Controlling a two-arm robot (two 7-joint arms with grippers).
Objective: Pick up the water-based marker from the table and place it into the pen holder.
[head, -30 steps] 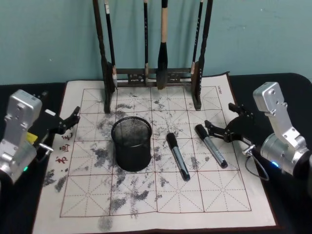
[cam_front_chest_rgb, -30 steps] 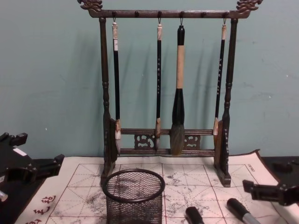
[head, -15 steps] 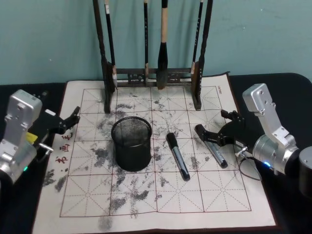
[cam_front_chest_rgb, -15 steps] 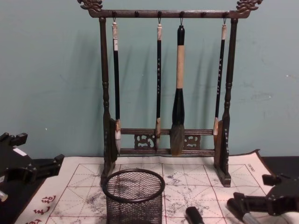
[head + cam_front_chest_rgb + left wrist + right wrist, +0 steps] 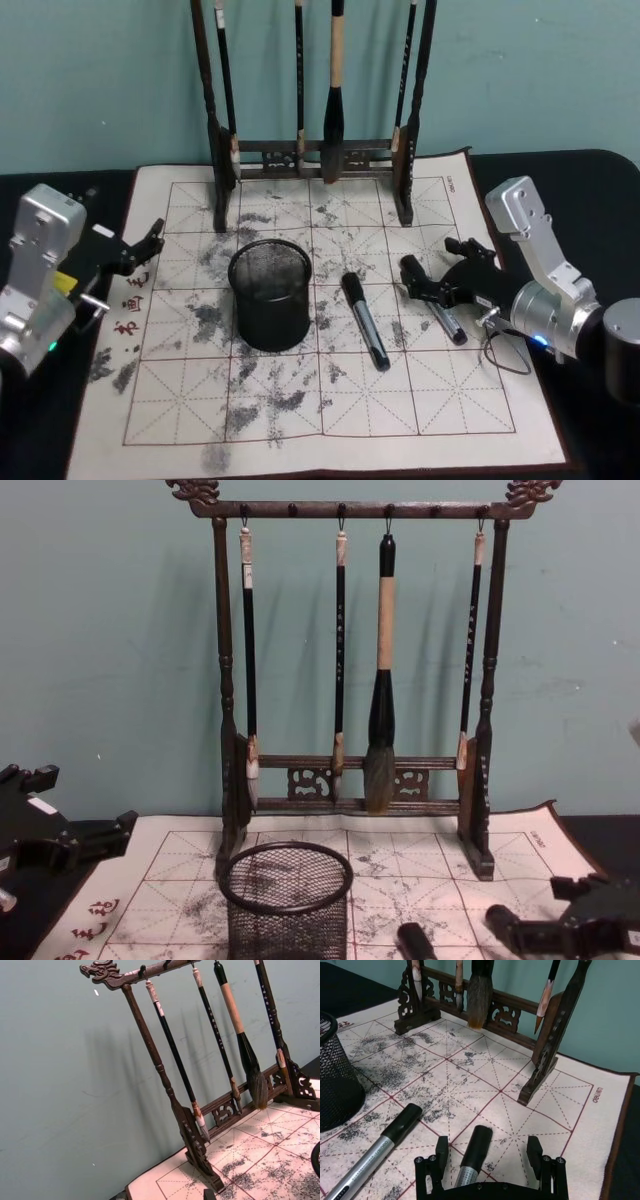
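Observation:
Two water-based markers with silver barrels and black caps lie on the whitish calligraphy mat (image 5: 300,420), not on the bare black table (image 5: 590,190). One marker (image 5: 365,320) lies just right of the pen holder (image 5: 270,295), a black wire-mesh cup standing on the mat. The other marker (image 5: 436,305) lies further right. My right gripper (image 5: 432,270) is open, and its fingers straddle this marker's cap end (image 5: 476,1145) without closing on it. The right wrist view shows a finger (image 5: 441,1156) on each side of the cap. My left gripper (image 5: 140,250) hangs open at the mat's left edge, holding nothing.
A tall dark wooden brush rack (image 5: 315,160) with several hanging brushes stands at the mat's far edge, behind the pen holder (image 5: 287,900). The mat's nearest strip is bare, ink-stained paper.
My right gripper has moved left and down over the right marker, so its open fingers now straddle the cap. The left arm, both markers and the holder have not moved.

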